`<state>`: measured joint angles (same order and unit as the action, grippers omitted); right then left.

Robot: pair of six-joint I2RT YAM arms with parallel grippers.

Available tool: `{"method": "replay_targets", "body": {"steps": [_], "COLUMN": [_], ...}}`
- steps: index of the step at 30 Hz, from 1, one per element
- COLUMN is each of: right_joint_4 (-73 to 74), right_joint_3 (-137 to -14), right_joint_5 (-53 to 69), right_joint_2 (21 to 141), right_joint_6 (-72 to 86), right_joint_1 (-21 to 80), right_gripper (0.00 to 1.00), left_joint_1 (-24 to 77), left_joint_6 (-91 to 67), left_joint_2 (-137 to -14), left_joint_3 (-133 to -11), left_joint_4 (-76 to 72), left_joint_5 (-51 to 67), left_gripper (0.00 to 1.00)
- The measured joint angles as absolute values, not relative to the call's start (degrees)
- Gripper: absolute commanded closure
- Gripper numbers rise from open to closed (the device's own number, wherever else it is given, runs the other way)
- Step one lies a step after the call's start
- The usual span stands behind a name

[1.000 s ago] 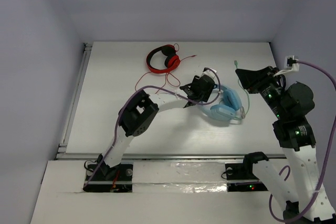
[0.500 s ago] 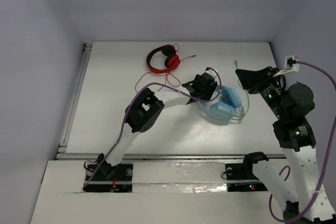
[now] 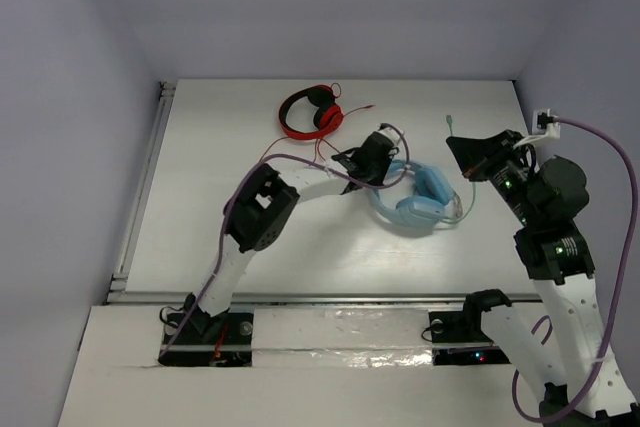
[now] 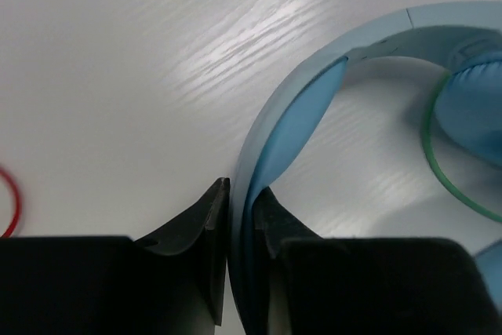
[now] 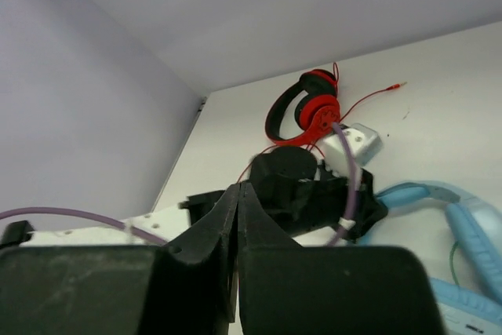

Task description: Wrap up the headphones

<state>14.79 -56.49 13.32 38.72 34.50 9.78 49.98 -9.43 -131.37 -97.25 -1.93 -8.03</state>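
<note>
The light-blue headphones point(image 3: 420, 202) lie right of the table's middle, earcups folded together. My left gripper point(image 3: 372, 169) is shut on their wide headband point(image 4: 314, 92); in the left wrist view the band runs straight between the closed jaws of the gripper point(image 4: 241, 213). The thin pale green cable point(image 3: 470, 192) trails along the headphones' right side, with its plug further back; a loop of it point(image 4: 439, 170) crosses an earcup. My right gripper point(image 3: 457, 144) hangs above the table behind and to the right of the headphones, shut point(image 5: 238, 190), with nothing showing between its jaws.
The red-and-black headphones point(image 3: 310, 112) lie at the back centre, also seen in the right wrist view point(image 5: 310, 107); their red cable point(image 3: 290, 152) loops toward my left arm. A white box point(image 3: 550, 119) with a purple lead is mounted on my right arm.
My left gripper has dragged the blue headphones by the headband to the left and a little toward the back. My right gripper has moved slightly down.
</note>
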Motion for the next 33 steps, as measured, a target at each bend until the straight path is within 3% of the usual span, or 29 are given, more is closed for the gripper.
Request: {"method": "replay_targets", "body": {"steps": [9, 12, 13, 16, 19, 25, 33], "right_joint_4": [12.73, 11.92, 11.25, 8.51, 5.04, -3.18, -10.39], "right_joint_3": [-58.22, -61.36, -61.45, -61.08, -59.88, -54.96, -42.85], "right_joint_5": [17.23, 20.27, 21.3, 25.98, 29.34, 36.58, 39.35], "right_joint_2": [43.22, 45.91, 45.98, 44.84, 43.24, 42.5, 39.03], "right_joint_6": [29.76, 26.94, 26.33, 23.83, 22.15, 21.67, 26.02], "right_joint_1": [9.78, 9.78, 9.78, 9.78, 9.78, 9.78, 9.78], "right_gripper": [0.97, 0.77, 0.64, 0.46, 0.36, 0.32, 0.36], "left_joint_1": [40.66, 38.06, 37.32, 34.72, 31.99, 28.32, 25.47], "left_joint_6": [-10.9, -12.05, -12.4, -12.93, -12.82, -12.53, -13.52], "left_joint_2": [-103.81, -94.96, -92.25, -87.02, -85.19, -85.06, -84.99], "left_joint_3": [-87.39, -87.42, -87.53, -89.91, -94.7, -103.92, -107.94], "left_joint_4": [7.09, 7.66, 8.16, 11.94, 17.39, 27.09, 30.13], "left_joint_5": [-0.14, 1.69, 2.94, 6.83, 10.33, 12.21, 17.96], "left_gripper": [1.0, 1.0, 1.0, 1.0, 1.0, 1.0, 1.0]}}
